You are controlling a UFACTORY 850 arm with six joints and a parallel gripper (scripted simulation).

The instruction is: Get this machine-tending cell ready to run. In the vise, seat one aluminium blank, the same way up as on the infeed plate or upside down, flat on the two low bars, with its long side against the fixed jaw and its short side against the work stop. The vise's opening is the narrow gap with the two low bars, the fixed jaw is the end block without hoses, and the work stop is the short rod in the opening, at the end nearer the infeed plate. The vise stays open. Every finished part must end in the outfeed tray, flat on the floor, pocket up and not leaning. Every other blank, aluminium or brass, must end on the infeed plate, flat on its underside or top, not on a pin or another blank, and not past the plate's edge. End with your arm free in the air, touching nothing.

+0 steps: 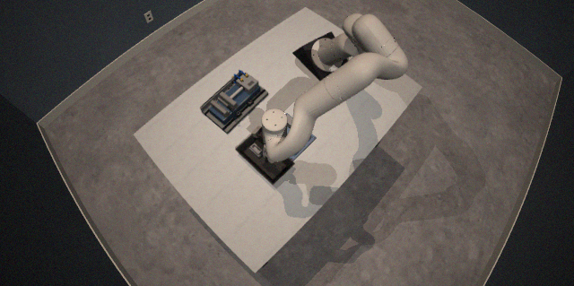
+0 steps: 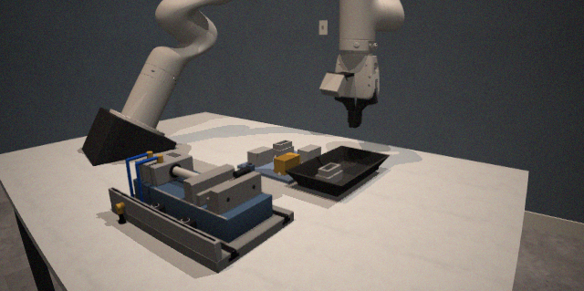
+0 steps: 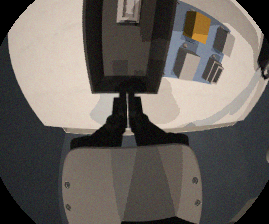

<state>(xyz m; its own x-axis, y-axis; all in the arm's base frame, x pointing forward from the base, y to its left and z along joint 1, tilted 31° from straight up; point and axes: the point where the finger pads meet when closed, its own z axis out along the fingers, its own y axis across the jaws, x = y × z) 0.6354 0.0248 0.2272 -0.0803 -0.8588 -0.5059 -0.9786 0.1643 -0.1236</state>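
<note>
Landmark: black tray (image 2: 365,166). Gripper (image 2: 355,119) hangs high in the air above the tray, pointing straight down, fingers pressed together with nothing between them, touching nothing. One finished part (image 2: 329,171) lies flat on the tray floor, pocket up, toward the tray's end nearer the exterior camera; in the wrist view it shows at the tray's far end (image 3: 129,8). Just beside the tray, on the side toward the arm base, is the blue infeed plate (image 2: 266,171) carrying grey blanks (image 2: 260,155) and one brass blank (image 2: 286,162), the brass one nearest the tray; a pocketed grey part (image 2: 283,146) also sits there, behind the brass one. Vise (image 2: 214,191) sits left of the tray in the exterior view, well apart from it, jaws apart; cannot tell if anything is in its opening. Arm base (image 2: 102,145) is behind the vise, far from the tray.
</note>
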